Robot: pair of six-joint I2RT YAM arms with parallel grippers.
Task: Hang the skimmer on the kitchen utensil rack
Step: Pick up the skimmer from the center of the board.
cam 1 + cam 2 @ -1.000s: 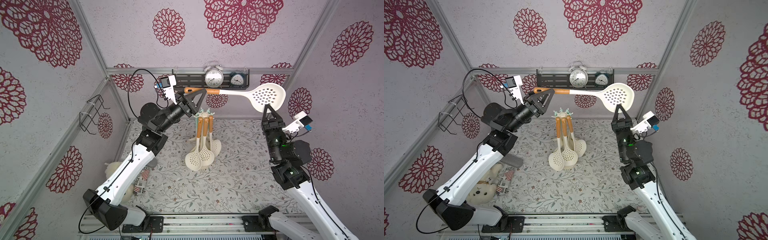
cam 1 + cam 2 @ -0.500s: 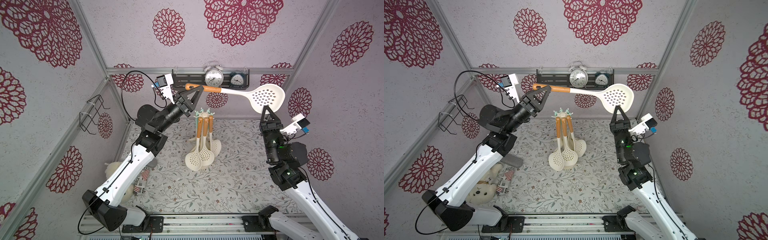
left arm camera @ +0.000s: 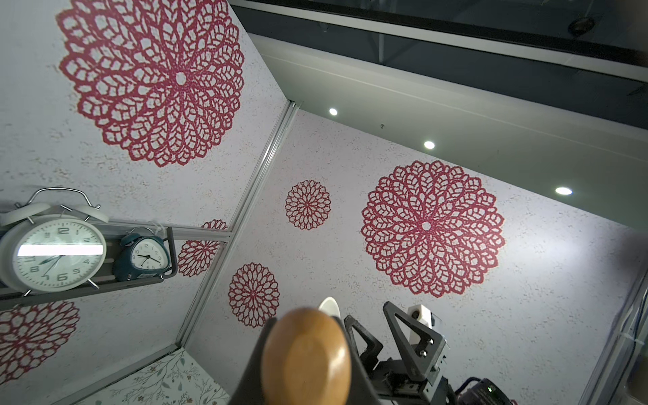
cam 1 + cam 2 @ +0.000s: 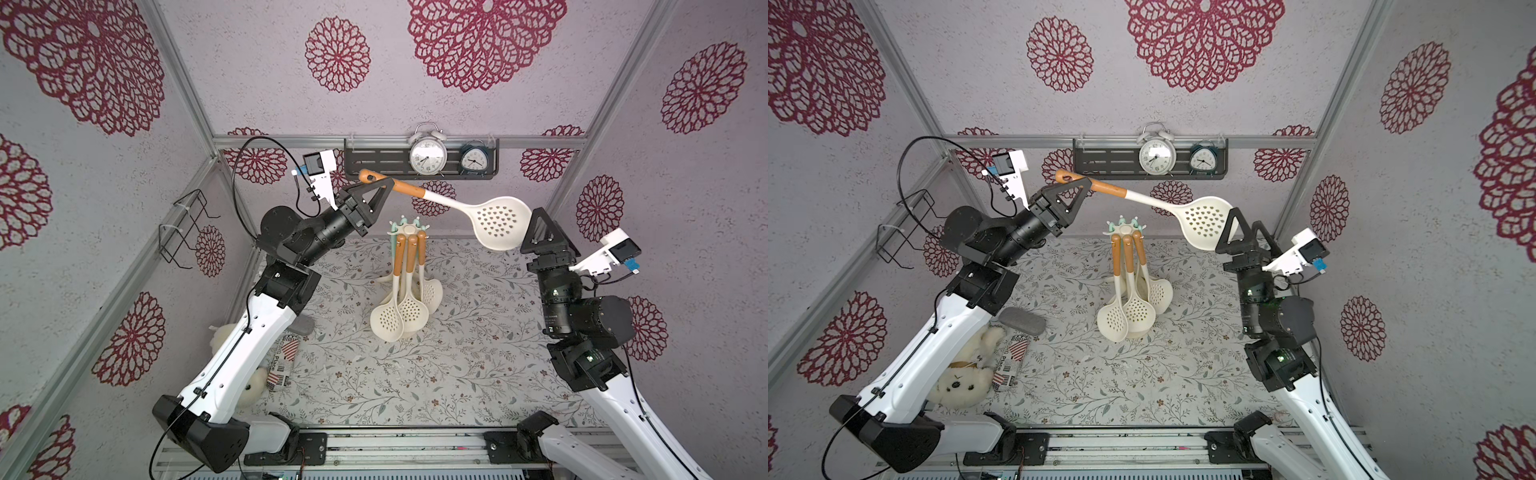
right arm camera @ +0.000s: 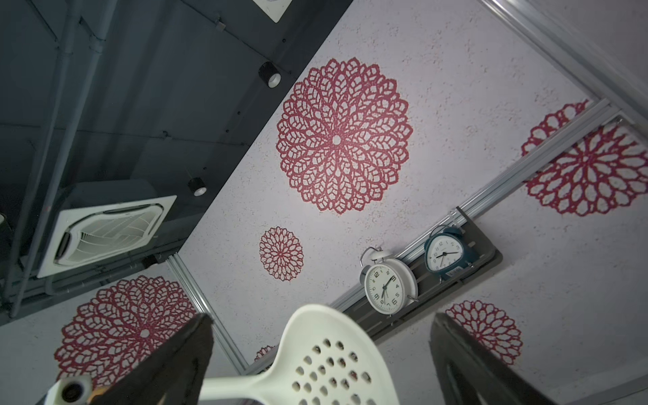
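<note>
The skimmer (image 4: 496, 222) (image 4: 1208, 220), with a cream perforated head and an orange-brown handle, is held high in the air and slopes down toward its head. My left gripper (image 4: 384, 185) (image 4: 1084, 185) (image 3: 306, 350) is shut on the handle near its end. My right gripper (image 4: 544, 220) (image 4: 1246, 218) (image 5: 322, 321) is open, its fingers (image 5: 186, 350) standing apart on either side of the skimmer head (image 5: 333, 361) without touching it. Below and between the two grippers, the cream kitchen utensil rack (image 4: 409, 228) (image 4: 1125, 228) stands on the table, with three skimmers (image 4: 399, 316) hanging from it.
A dark slotted shelf (image 4: 374, 164) on the back wall carries two alarm clocks, just behind the skimmer handle. A black wire rack (image 4: 187, 224) is fixed to the left wall. A teddy bear (image 4: 963, 374), a printed packet (image 4: 1013, 361) and a grey oval object (image 4: 1021, 320) lie beside the left arm.
My right gripper has opened and let go of the skimmer head. My left gripper has shut on the handle. The skimmer's head end has sunk a little.
</note>
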